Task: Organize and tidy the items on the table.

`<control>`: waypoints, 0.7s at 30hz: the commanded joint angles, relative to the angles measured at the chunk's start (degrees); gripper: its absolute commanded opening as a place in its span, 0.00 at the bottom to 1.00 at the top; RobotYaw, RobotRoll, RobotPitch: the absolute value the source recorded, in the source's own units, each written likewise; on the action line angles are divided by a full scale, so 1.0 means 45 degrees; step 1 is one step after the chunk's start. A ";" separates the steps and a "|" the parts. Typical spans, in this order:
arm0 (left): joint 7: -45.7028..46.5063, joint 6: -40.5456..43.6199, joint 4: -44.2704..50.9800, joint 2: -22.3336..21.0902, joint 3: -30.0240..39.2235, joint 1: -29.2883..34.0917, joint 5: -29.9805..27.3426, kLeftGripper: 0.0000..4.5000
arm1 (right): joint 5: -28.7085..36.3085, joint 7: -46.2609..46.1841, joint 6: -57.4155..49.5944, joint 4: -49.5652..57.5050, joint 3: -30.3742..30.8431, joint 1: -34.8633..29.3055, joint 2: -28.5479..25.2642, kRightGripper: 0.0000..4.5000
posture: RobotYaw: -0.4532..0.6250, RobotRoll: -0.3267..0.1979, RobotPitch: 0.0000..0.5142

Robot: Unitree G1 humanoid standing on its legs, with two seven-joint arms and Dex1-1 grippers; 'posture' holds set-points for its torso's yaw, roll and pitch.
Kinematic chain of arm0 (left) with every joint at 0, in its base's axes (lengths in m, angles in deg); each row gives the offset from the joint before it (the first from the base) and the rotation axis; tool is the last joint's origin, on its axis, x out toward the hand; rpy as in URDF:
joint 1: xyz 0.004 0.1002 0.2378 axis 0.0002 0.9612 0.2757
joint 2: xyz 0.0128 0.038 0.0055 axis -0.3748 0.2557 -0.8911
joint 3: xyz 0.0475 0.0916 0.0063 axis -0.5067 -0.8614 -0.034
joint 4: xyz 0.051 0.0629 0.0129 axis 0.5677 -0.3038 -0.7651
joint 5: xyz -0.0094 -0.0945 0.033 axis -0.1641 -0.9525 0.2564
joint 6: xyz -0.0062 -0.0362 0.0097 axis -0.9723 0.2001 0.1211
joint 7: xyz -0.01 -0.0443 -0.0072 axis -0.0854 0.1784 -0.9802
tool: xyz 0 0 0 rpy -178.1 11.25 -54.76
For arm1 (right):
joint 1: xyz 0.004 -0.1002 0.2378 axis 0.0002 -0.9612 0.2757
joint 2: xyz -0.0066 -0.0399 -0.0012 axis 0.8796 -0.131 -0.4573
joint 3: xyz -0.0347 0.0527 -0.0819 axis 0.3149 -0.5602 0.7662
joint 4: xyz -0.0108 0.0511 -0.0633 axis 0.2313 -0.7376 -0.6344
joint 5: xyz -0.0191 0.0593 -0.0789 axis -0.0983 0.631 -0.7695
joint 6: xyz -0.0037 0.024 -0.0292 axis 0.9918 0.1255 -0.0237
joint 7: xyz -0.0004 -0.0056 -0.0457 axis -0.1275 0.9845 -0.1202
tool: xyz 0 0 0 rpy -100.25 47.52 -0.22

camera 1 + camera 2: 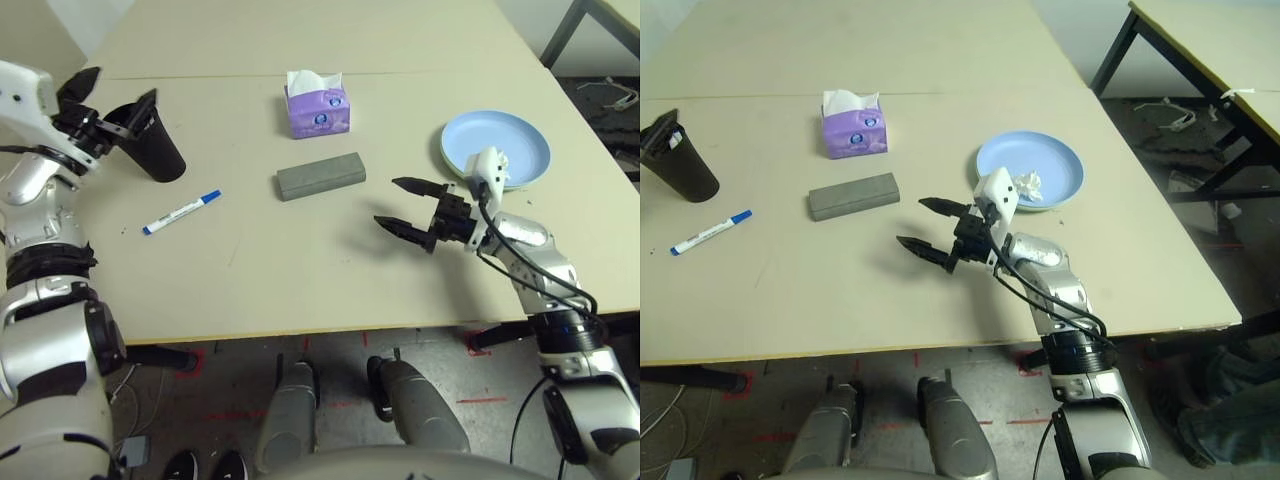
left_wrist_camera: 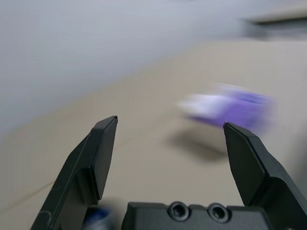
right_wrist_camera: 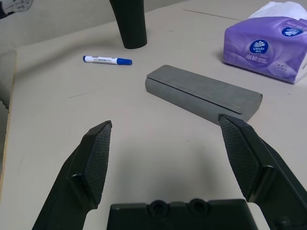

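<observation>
Grey glasses case (image 1: 320, 176) lies mid-frame on the desk (image 1: 300, 280), its long axis running left to right with the right end tipped slightly up-frame. My right fingers (image 1: 408, 208) hang released and spread just lower right of it, pointing toward its right end, so that arm looks the nearer one. My left fingers (image 1: 112, 102) are parted too, grasping nothing, at the upper left by the black cup (image 1: 150, 142). I judge the blue-capped marker is next, taken across its narrow width.
</observation>
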 commanded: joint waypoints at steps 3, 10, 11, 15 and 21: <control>-0.1439 0.2309 0.1548 -0.1644 -0.1537 0.1878 0.1267 1.00 | -0.0125 0.0055 0.0204 -0.0024 0.0118 -0.0118 0.0027 1.00 | 0.26 0.62 0.42; -0.2160 0.5340 0.2786 -0.3465 -0.1526 0.4052 0.1369 1.00 | -0.0171 0.0136 0.0422 -0.0105 0.0246 -0.0277 0.0103 1.00 | 0.27 0.62 0.41; -0.2078 0.5600 0.2802 -0.3587 -0.1414 0.4159 0.1360 1.00 | -0.0157 0.0145 0.0424 -0.0102 0.0266 -0.0280 0.0127 1.00 | 0.27 0.62 0.41; -0.1787 0.6421 0.2714 -0.4046 -0.1174 0.4656 0.1546 1.00 | -0.0107 0.0175 0.0411 -0.0088 0.0322 -0.0212 0.0272 1.00 | 0.28 0.62 0.40; -0.0992 0.6322 0.2270 -0.3786 -0.1265 0.4417 0.1951 1.00 | -0.0121 0.0226 0.0507 -0.0173 0.0358 -0.0109 0.0329 1.00 | 0.27 0.62 0.40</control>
